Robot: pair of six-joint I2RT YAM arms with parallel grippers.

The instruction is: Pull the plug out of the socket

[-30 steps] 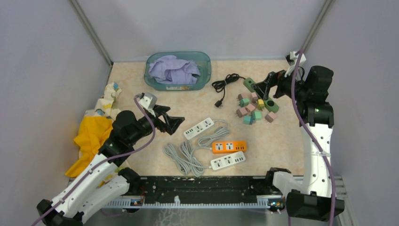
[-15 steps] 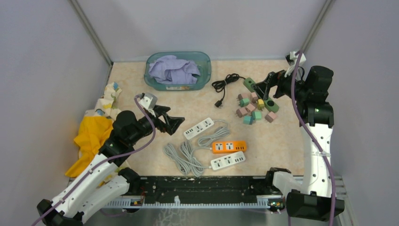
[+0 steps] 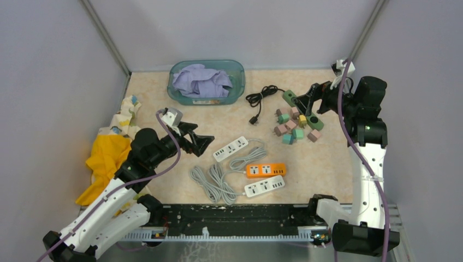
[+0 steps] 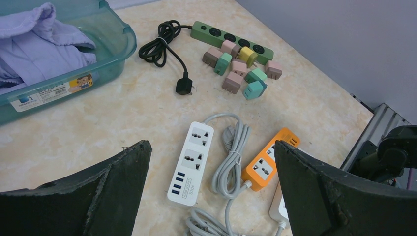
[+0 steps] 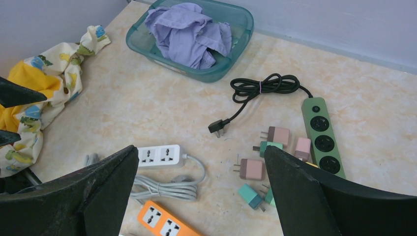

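Though told to pull a plug from a socket, finding none seated anywhere in view. On the green power strip (image 5: 322, 135): four round sockets and a switch, all bare. Same for the white strip (image 4: 192, 162) and the orange strip (image 4: 268, 164), well apart from the green power strip on its near-left side. Loose plugs (image 5: 253, 168), pink and teal, scattered just beside the green power strip along its left flank. Among them a yellow plug (image 4: 247, 53) touching that flank, lying against the casing rather than pushed into a hole, as far as can be told. Judged either finished already or lacking a clear target.

Long axis of the green power strip: diagonal in the overhead view, far-left end to near-right end. Black cord (image 4: 160, 42) coiled off the far-left end, with the cord's own plug lying free on the table. Right gripper (image 3: 307, 99) hovering directly over the green power strip, fingers spread to full width, clasping nothing; plainly the nearer arm. Left gripper (image 3: 202, 136) well to the left of the green power strip, equally wide, equally empty-handed. For any pull, best approached by the right, closing across a plug's short sides and lifting square to the strip's face.

Writing: a printed sticker (image 4: 49, 91) on the teal basin (image 4: 123, 42), far-left of the green power strip, too small to read. No brand legible on any strip.
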